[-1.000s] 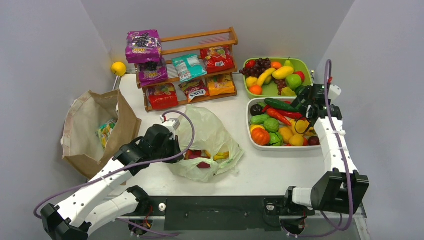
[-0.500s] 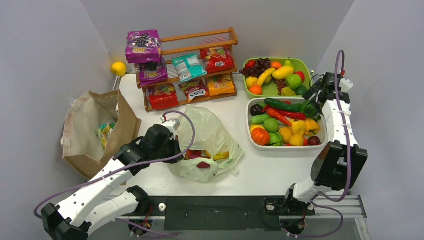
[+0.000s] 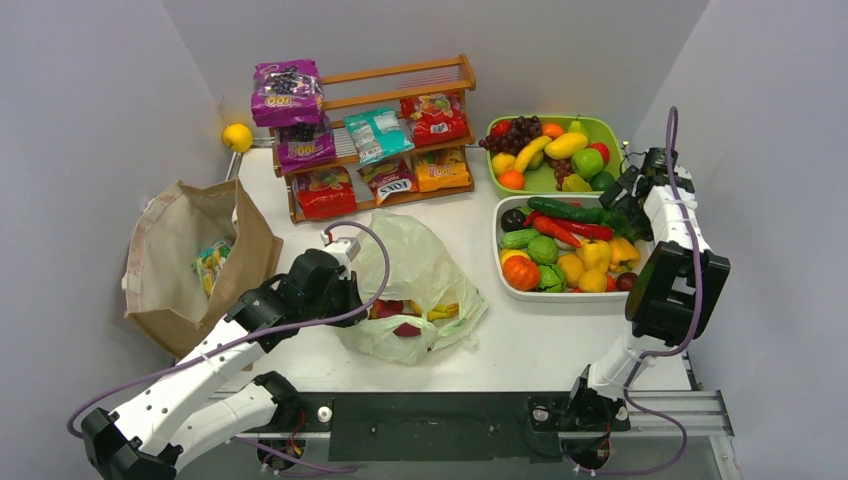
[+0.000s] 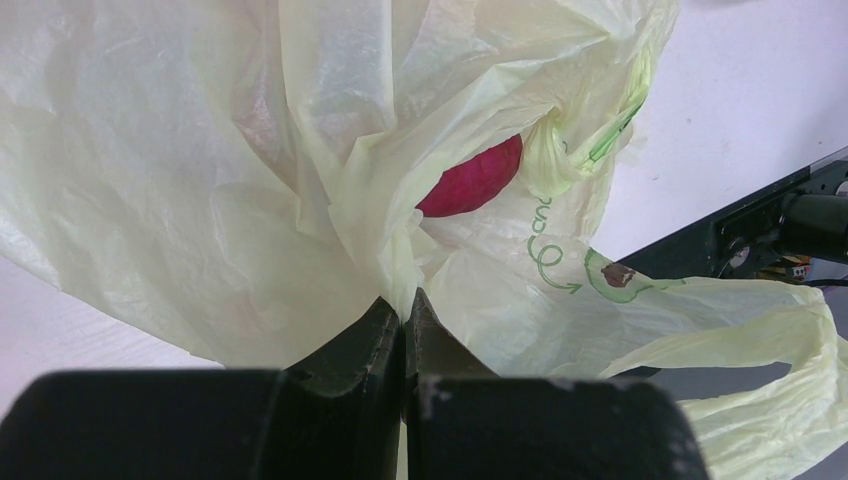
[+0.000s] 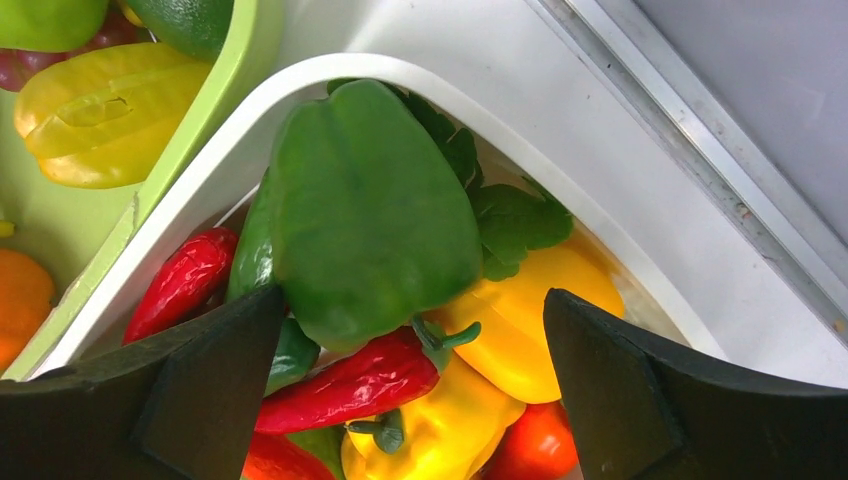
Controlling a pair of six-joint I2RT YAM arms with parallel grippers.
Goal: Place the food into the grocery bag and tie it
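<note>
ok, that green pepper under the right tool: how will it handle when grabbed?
Probably slippery: the green pepper looks glossy and smooth. Likely stiff, since it holds its bulged shape atop the pile. It lies loose on other vegetables in the white tray, so the open right tool may nudge it into rolling.

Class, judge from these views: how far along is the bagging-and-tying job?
Done: a red piece lies in the bag. In hand: left gripper pinches the bag's plastic; right gripper hangs open over a green pepper in the tray. Left: more food, tying the handles.
</note>
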